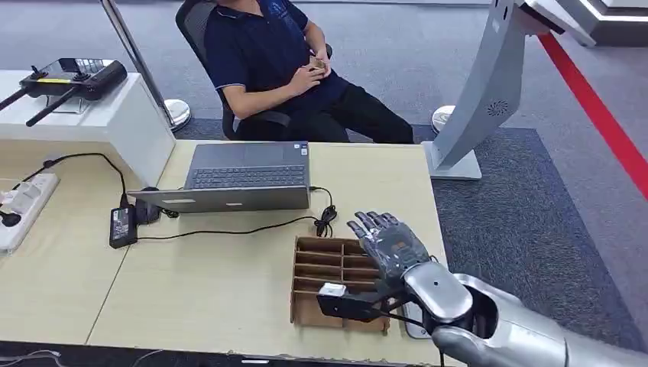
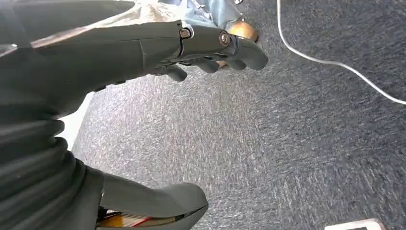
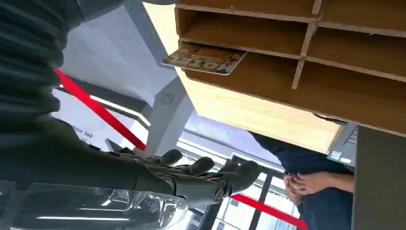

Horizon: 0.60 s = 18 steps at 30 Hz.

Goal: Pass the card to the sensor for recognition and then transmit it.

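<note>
Head view: the right hand (image 1: 388,246) hangs above the cardboard organizer (image 1: 330,274) near the front edge of the desk (image 1: 199,283), its fingers spread apart and holding nothing. The silver forearm and a dark camera block at the wrist cover the organizer's near right corner, so the compartments there cannot be read. In the right wrist view a printed card (image 3: 205,59) lies in one of the organizer's (image 3: 287,43) compartments, one end sticking out past the rim; its print is too small to make out, and which compartment it is cannot be told.

The left hand (image 2: 158,48) appears in the left wrist view over grey carpet (image 2: 249,143), fingers loosely curled and apart with nothing between them; a white cable (image 2: 335,62) runs across the carpet behind it.

The desk is pale wood. On it stand an open grey laptop (image 1: 243,177), its black power brick (image 1: 122,225) with a cable, and a white power strip (image 1: 23,206), cut off by the picture's edge. Beyond the desk a person in a dark shirt (image 1: 267,53) leans back in an office chair, hands together. A tall grey-white kiosk stand (image 1: 489,99) rises from the carpet, its top cut off. A red stripe (image 1: 596,107) crosses the floor.
</note>
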### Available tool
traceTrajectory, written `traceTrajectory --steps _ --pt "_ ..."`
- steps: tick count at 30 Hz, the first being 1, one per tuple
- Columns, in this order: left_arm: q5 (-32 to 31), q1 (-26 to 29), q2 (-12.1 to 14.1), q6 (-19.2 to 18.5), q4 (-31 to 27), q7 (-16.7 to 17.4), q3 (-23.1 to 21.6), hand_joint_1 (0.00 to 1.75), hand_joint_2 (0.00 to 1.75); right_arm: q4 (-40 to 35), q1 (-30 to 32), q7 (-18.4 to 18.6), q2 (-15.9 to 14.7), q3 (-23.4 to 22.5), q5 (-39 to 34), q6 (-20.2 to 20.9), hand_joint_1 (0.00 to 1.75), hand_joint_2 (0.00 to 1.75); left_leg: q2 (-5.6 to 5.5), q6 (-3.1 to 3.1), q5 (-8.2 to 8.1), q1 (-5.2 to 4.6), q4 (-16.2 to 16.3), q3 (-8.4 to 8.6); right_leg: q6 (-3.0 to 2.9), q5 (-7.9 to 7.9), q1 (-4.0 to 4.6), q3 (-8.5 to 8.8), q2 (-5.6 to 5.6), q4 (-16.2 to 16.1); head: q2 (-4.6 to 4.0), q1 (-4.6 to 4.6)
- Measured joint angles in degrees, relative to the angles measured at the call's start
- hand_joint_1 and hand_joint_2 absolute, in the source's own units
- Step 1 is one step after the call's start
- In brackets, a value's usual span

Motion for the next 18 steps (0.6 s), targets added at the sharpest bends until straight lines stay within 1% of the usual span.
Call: traceTrajectory --steps 8,13,18 --pt "-0.70 -0.14 0.00 -0.04 0.00 0.07 0.00 0.00 1.75 0.00 3.47 -0.63 0.00 -1.38 7.37 -7.58 0.00 1.75 0.00 0.00 0.00 0.00 0.00 0.00 0.00 0.00 0.00 0.00 0.00 0.00 0.00 -0.02" --pt "-0.94 -0.24 -0.02 -0.04 0.00 0.15 0.00 0.00 1.75 0.09 6.01 -1.16 0.11 -2.80 11.06 -10.96 0.00 1.75 0.00 0.00 0.00 0.00 0.00 -0.01 0.00 0.00 0.00 0.00 0.00 0.00 0.00 -0.02" --pt "-0.94 -0.26 -0.02 -0.04 0.00 0.20 0.00 0.00 1.75 0.09 6.90 -1.29 0.18 -3.32 11.56 -11.52 0.00 1.75 0.00 0.00 0.00 0.00 0.00 -0.01 0.00 0.00 0.00 0.00 0.00 0.00 0.00 -0.02"
